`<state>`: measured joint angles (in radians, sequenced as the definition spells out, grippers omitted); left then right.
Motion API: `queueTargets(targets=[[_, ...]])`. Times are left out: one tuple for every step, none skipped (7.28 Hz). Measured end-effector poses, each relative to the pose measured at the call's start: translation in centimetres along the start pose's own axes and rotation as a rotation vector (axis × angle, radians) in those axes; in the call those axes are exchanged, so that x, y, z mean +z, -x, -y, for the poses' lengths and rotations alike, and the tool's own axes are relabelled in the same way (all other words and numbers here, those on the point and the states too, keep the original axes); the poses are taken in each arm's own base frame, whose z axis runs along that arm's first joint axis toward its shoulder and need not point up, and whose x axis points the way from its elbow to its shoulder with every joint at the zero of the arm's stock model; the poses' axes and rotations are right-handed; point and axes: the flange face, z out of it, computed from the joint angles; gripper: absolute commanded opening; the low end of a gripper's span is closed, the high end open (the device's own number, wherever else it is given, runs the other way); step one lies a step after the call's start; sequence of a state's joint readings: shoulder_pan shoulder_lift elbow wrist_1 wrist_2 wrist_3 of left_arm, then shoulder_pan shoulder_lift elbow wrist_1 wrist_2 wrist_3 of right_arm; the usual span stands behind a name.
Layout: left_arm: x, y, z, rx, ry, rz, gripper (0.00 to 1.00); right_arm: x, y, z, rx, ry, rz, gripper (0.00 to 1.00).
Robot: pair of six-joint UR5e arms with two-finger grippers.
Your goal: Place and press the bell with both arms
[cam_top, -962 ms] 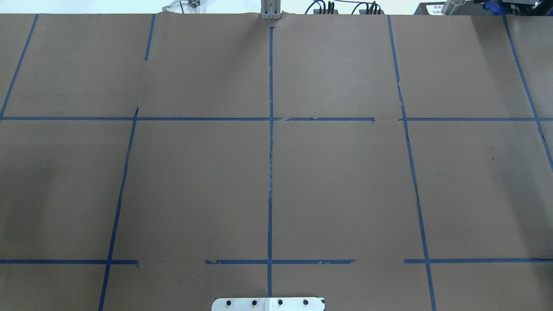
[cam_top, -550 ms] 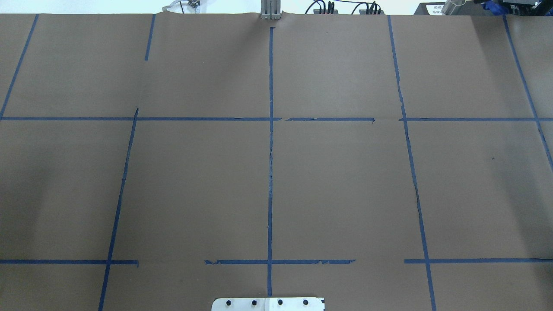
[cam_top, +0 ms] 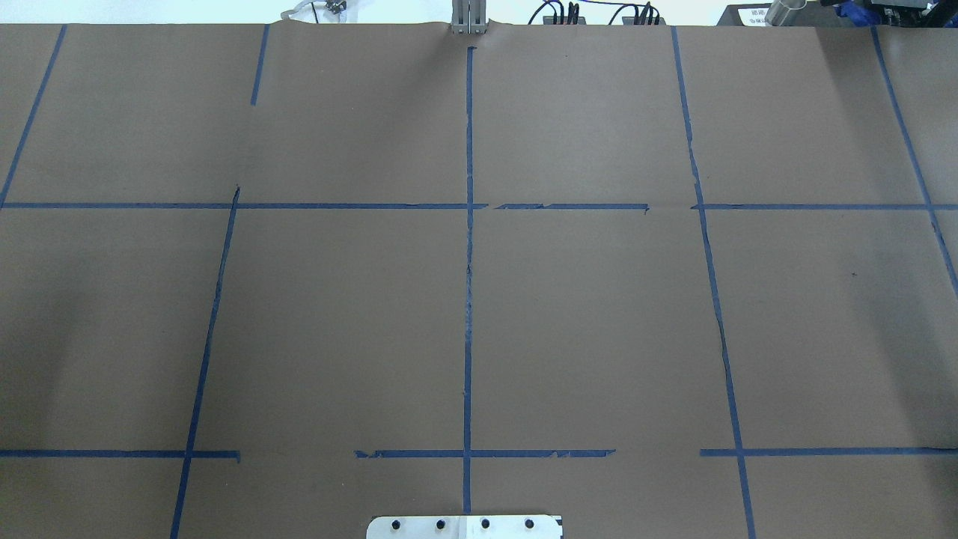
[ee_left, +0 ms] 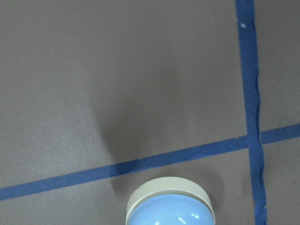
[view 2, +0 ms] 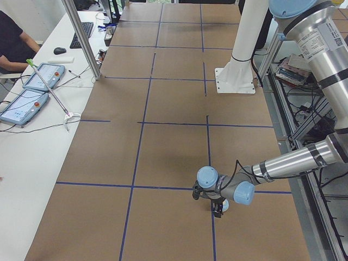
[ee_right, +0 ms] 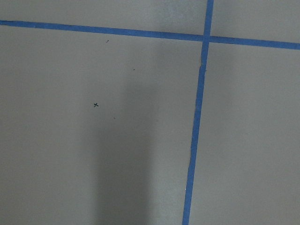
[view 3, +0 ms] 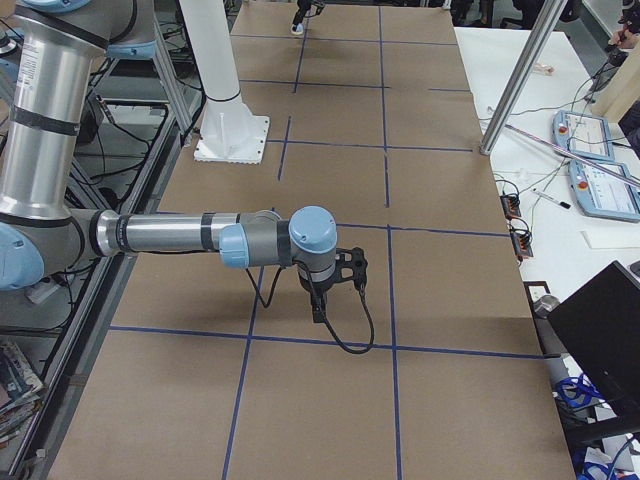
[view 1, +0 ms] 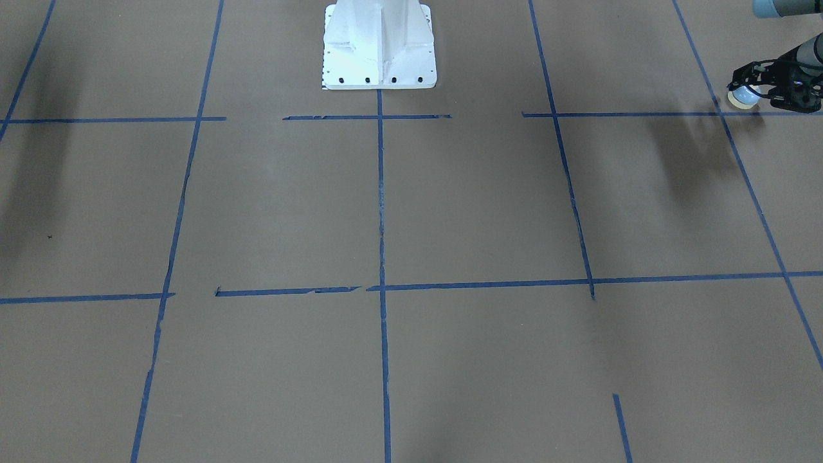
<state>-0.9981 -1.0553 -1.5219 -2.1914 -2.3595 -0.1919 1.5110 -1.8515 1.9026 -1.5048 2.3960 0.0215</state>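
The light-blue bell [view 1: 744,97] with its cream rim sits between the fingers of my left gripper [view 1: 750,90] at the table's far left end, close to a blue tape crossing. The left wrist view shows the bell [ee_left: 171,210] at its bottom edge, dome towards the camera, with a shadow on the paper beside it. The left gripper [view 2: 216,205] hangs low over the table. My right gripper [view 3: 319,310] shows only in the exterior right view, high over the table at the right end; I cannot tell whether it is open. The right wrist view shows only paper and tape.
Brown paper with a blue tape grid [cam_top: 468,299] covers the table. The white pedestal base [view 1: 379,51] stands at the robot's edge. An operators' desk with tablets [view 2: 33,89] and an aluminium post [view 2: 81,38] runs along the far side.
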Motion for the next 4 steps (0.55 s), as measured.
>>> queueTargets(targets=[[0.25,0.00,-0.02,0.003,0.008,0.003,1.00,-0.02,0.02,0.00,0.000,0.000,0.000,1.00],[0.42,-0.09,0.06,0.008,0.013,0.004,1.00,-0.02,0.02,0.00,0.001,0.000,0.000,1.00],[0.52,-0.27,0.26,0.016,0.017,0.004,1.00,-0.02,0.02,0.00,0.001,0.000,0.000,1.00],[0.59,-0.41,0.46,0.021,0.019,0.005,1.00,-0.02,0.02,0.00,0.001,0.000,0.000,1.00]])
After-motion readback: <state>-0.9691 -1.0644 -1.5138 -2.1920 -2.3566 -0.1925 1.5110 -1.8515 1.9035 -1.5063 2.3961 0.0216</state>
